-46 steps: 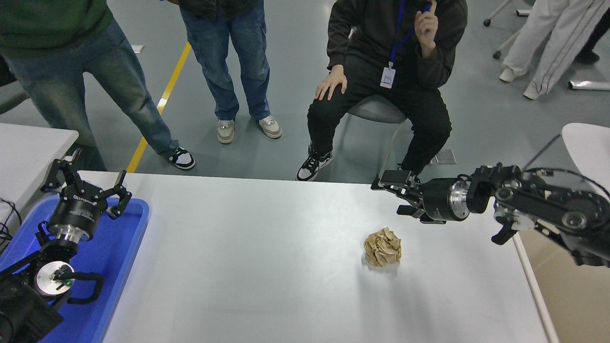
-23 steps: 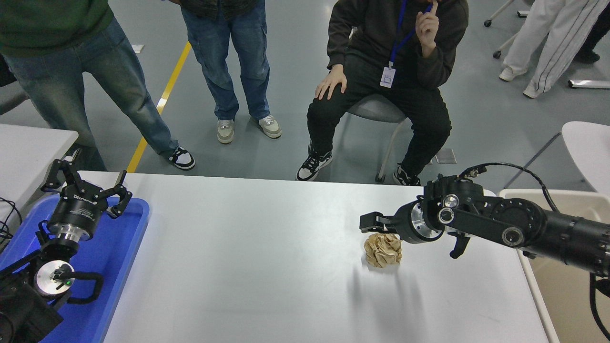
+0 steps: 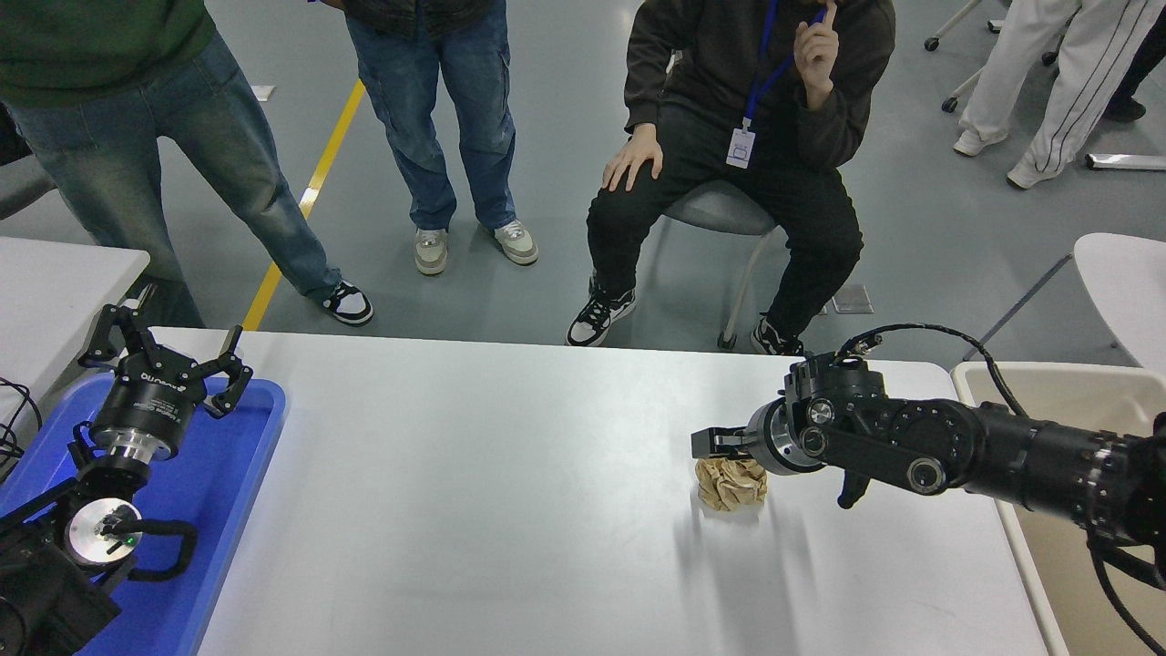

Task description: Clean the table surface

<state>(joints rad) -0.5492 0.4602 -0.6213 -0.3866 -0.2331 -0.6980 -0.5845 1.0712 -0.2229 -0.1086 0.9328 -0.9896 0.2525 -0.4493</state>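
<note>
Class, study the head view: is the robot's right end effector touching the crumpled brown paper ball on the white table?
Cannot tell. In the head view the right end effector overlaps the top edge of the crumpled paper ball, with no gap and no plain contact visible.

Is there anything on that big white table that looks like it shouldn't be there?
Yes: a crumpled brown paper ball lies on the table surface, toward its right side, directly below the right gripper. It looks like litter.

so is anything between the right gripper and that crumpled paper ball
Nothing visible. The right gripper sits right at the paper ball's top far edge, with only bare table around it. Whether they touch, I cannot tell.
</note>
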